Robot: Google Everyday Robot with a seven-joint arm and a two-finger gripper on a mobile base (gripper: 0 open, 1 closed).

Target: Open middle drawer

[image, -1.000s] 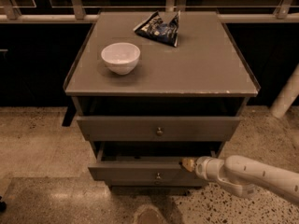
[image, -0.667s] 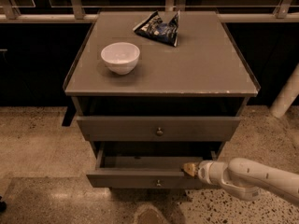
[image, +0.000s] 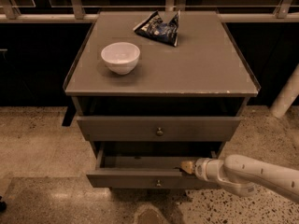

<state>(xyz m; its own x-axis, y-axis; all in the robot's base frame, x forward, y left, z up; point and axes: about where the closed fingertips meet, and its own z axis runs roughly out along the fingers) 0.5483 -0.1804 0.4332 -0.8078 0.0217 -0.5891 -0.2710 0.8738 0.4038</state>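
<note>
The middle drawer [image: 140, 178] is a grey flat front with a small round metal knob [image: 158, 183]. It stands pulled out toward me, and its dark inside [image: 140, 161] shows. My gripper [image: 187, 166] is at the top edge of that drawer front, right of the knob, and my white arm [image: 252, 174] comes in from the lower right. The grey drawer above [image: 159, 128] has its own knob [image: 160, 131] and sits nearly flush. Any drawer below is hidden under the pulled-out one.
A white bowl [image: 120, 57] and a dark snack bag [image: 159, 28] lie on the cabinet top [image: 196, 69]. A dark gap lies under the top. A railing runs behind. A white post [image: 286, 97] stands at the right. The floor is speckled stone.
The middle drawer has slid further out toward me, showing more of its inside. My gripper has barely moved.
</note>
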